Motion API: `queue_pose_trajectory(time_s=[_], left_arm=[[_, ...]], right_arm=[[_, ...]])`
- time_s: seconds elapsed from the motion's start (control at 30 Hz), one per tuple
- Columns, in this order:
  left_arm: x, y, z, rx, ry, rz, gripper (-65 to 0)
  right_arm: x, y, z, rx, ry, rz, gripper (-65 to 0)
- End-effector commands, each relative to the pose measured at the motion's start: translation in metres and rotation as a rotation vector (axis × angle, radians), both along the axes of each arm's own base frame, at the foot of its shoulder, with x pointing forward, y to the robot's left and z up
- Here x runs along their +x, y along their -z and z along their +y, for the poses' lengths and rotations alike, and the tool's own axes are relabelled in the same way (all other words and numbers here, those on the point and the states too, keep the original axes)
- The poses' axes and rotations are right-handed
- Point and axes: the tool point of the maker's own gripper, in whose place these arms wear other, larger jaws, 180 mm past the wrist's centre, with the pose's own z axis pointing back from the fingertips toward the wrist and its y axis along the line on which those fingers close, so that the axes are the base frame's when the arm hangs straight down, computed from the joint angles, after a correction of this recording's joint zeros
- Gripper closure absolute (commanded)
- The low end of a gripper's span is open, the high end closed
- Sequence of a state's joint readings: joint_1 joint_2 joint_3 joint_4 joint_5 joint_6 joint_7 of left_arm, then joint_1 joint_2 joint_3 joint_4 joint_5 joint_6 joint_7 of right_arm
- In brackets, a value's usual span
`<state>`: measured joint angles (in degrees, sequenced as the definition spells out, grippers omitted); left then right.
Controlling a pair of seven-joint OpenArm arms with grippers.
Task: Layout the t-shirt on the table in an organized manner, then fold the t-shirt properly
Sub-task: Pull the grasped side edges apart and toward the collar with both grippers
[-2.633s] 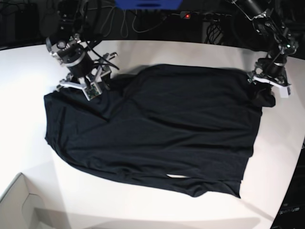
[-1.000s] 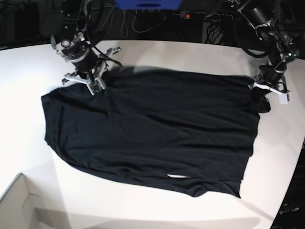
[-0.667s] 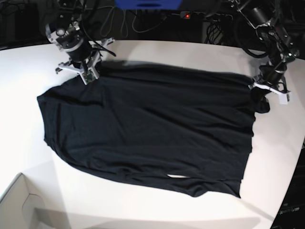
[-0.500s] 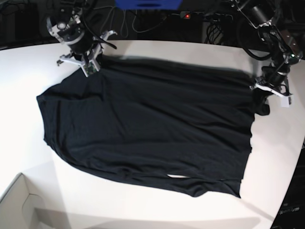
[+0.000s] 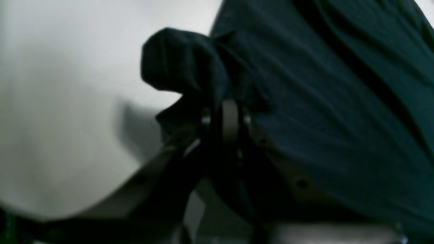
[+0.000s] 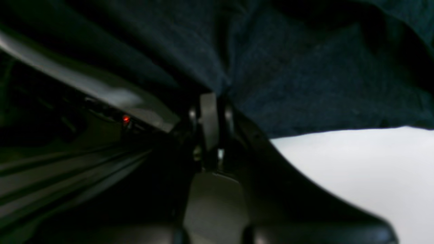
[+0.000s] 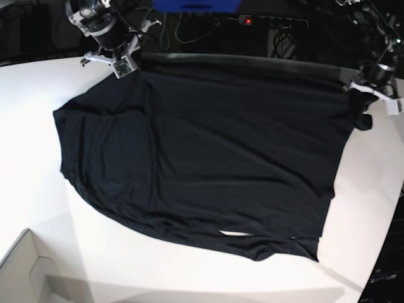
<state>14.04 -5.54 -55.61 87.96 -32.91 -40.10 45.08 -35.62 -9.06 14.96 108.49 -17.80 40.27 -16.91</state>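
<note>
The black t-shirt (image 7: 208, 151) lies spread across the white table (image 7: 38, 164), its far edge stretched taut along the table's back rim between both grippers. My right gripper (image 7: 123, 68) at the back left is shut on the shirt's far-left corner; in the right wrist view its fingers (image 6: 208, 115) pinch the dark t-shirt cloth (image 6: 305, 78). My left gripper (image 7: 358, 95) at the back right is shut on the far-right corner, where a small bunch of cloth hangs. In the left wrist view the closed fingers (image 5: 230, 122) hold the bunched t-shirt fabric (image 5: 183, 64).
A pale cardboard box corner (image 7: 25, 271) sits at the front left. Cables and a power strip with a red light (image 7: 247, 21) run behind the table's back edge. The table's curved rim (image 7: 388, 233) falls away at the right.
Both grippers have pulled the shirt's far edge toward the back of the table and lifted it. The cloth has stretched flatter and wider, and its top edge has reached the table's back rim.
</note>
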Motion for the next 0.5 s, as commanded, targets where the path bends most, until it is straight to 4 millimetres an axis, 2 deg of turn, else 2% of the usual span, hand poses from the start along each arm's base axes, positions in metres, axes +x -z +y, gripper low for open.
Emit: queue_pose_trajectory(time_s=[0.0, 0.2, 0.33, 0.47], left_arm=[[0.005, -0.019, 0.008, 0.025, -0.008, -0.061, -0.3], [-0.018, -0.028, 0.018, 0.060, -0.032, -0.055, -0.3], [-0.021, -0.029, 0.021, 0.067, -0.040, -0.051, -0.3], [-0.028, -0.032, 0.032, 0.077, -0.079, -0.053, -0.3]], right_arm=[[0.002, -0.008, -0.001, 0.008, 0.005, -0.037, 0.0], [-0.012, -0.010, 0.009, 0.049, -0.011, -0.049, 0.0], [-0.020, -0.010, 0.015, 0.065, -0.021, -0.042, 0.0], [-0.018, -0.030, 0.023, 0.145, 0.008, -0.088, 0.0]])
